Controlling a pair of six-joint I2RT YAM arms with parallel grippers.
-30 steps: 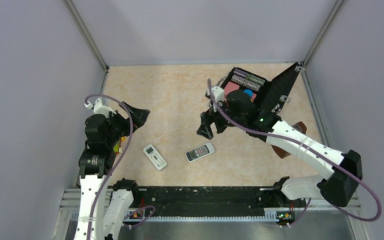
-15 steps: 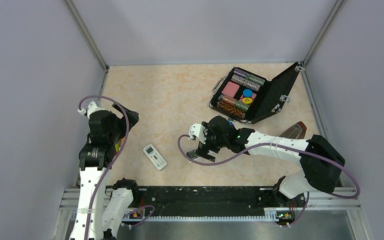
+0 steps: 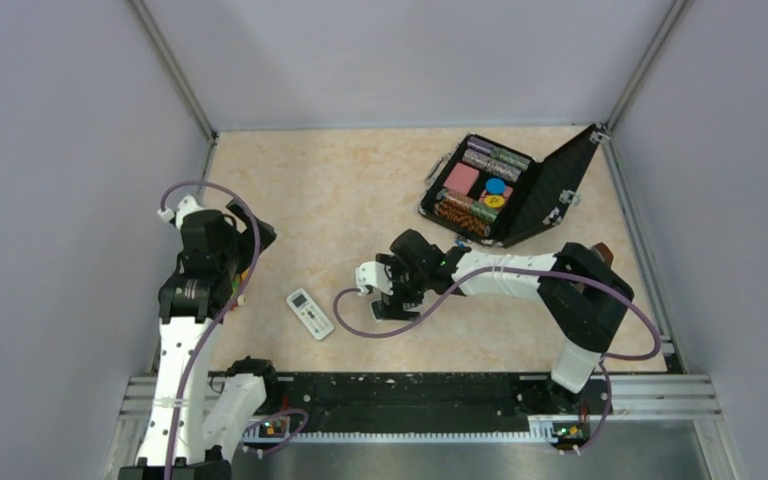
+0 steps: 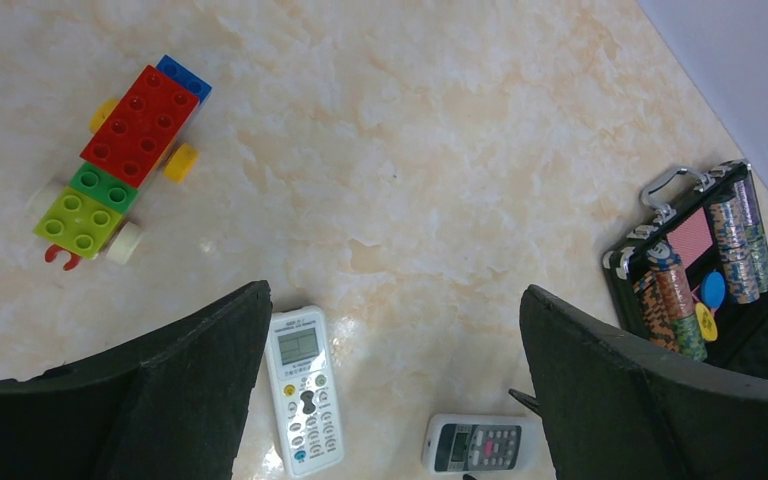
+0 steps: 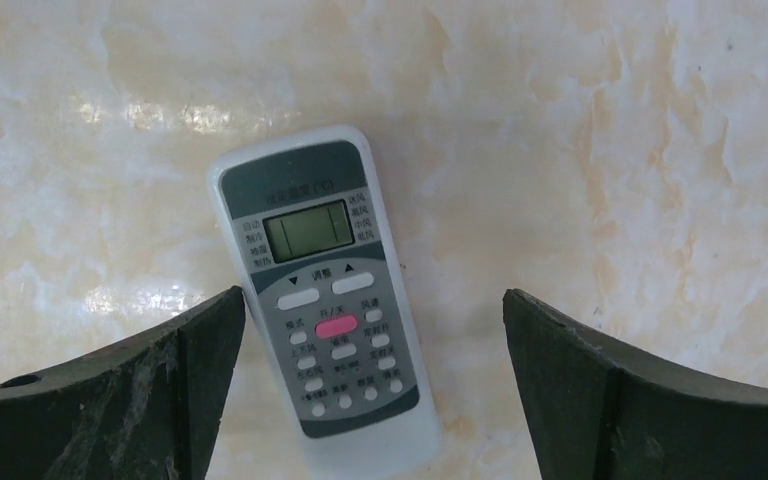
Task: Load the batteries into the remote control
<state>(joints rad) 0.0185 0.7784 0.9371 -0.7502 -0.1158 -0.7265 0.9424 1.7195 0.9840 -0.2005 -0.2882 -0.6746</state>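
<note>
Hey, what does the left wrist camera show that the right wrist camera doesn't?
Only the left wrist view shows the brick toy car, the white-faced remote and the open chip case. Only the right wrist view shows the button labels on the remote control clearly. Both show that remote face up on the marbled tabletop.

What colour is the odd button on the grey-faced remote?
Pink, on the remote control; clearest in the right wrist view.

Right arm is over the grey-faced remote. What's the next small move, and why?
Probably lower the right gripper straight down and close on the remote across its width. Its jaws stand open with the remote between them, lying face up on the table and not yet gripped.
</note>
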